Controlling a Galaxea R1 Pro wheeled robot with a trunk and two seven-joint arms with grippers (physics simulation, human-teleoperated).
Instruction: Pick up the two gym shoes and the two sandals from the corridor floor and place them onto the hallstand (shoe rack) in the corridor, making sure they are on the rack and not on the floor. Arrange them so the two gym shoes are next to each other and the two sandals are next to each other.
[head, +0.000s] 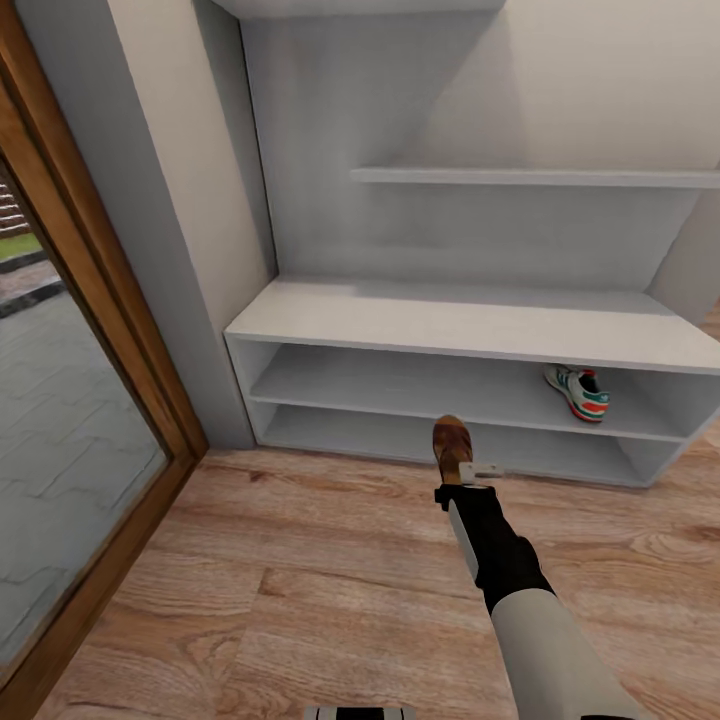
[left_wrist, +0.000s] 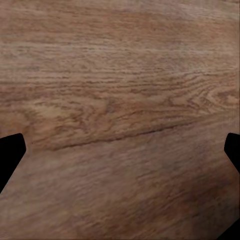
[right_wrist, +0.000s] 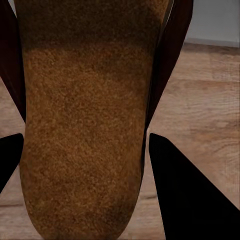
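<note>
Head view: the light brown wood-grain plank corridor floor fills the lower frame, bordered on the robot's left by a wood-framed glass door giving onto paving outside. Against the far wall stands the white hallstand with two open shelf levels and a white back panel carrying floating shelves. On its upper open shelf level, toward the right end, lies one white lace-up gym shoe with green side stripes and red-orange accents, alone on that level. The right arm, black forearm and pale upper sleeve, reaches forward from the lower right; the right gripper holds a dark brown leather sandal with a tan footbed just in front of the lower shelf opening, above the floor, toe toward the rack. Right wrist view: the sandal's footbed runs lengthwise between the two black fingers, which are clamped on its sides; floor and a strip of white rack show beyond. Left wrist view: the left gripper's black fingers sit at opposite frame edges, spread wide apart, nothing between them, over bare floor planks.
</note>
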